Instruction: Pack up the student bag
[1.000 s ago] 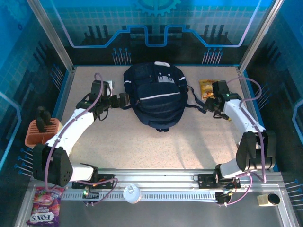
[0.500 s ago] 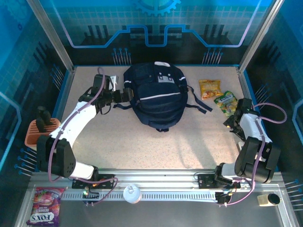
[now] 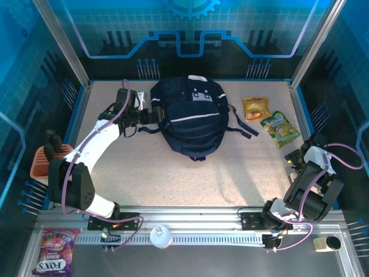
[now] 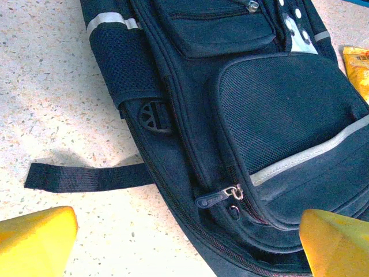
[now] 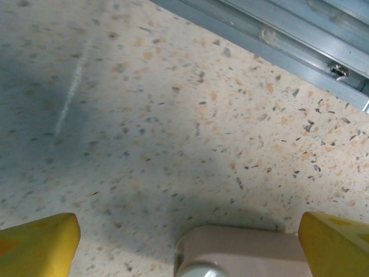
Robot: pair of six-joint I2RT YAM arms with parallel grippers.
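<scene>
**Bag shut, nothing packed yet**

The bag (image 3: pixel 189 118) lies flat in the middle of the worktop, close to the back edge. Its zips look shut. Two snack packs wait near the right edge: an orange pack (image 3: pixel 255 108) and a green pack (image 3: pixel 279 127). Neither is in the bag.

I think the step now is to get the bag open. The left gripper (image 3: pixel 151 117) is at the bag's left side. Its wrist view looks down on the front pocket, and a zip pull (image 4: pixel 222 198) sits between the yellow fingers (image 4: pixel 37 239). A loose black strap (image 4: pixel 86 176) lies flat on the worktop just beside the bag.

The next move, I think, is to come down on that small zip pull, pinch it and slide it along the zip. The pull is tiny and lies flat on the cloth, so the aim must be good. The soft bag may also slide or bunch up when pulled.

The left gripper is spread wide and holds nothing. I cannot tell if it touches the bag.

The right gripper (image 3: pixel 295 160) is tucked back near the right edge, well apart from the bag. Its fingers (image 5: pixel 37 242) are spread wide too, over the worktop with a pale pinkish object partly between them, and hold nothing.
</scene>
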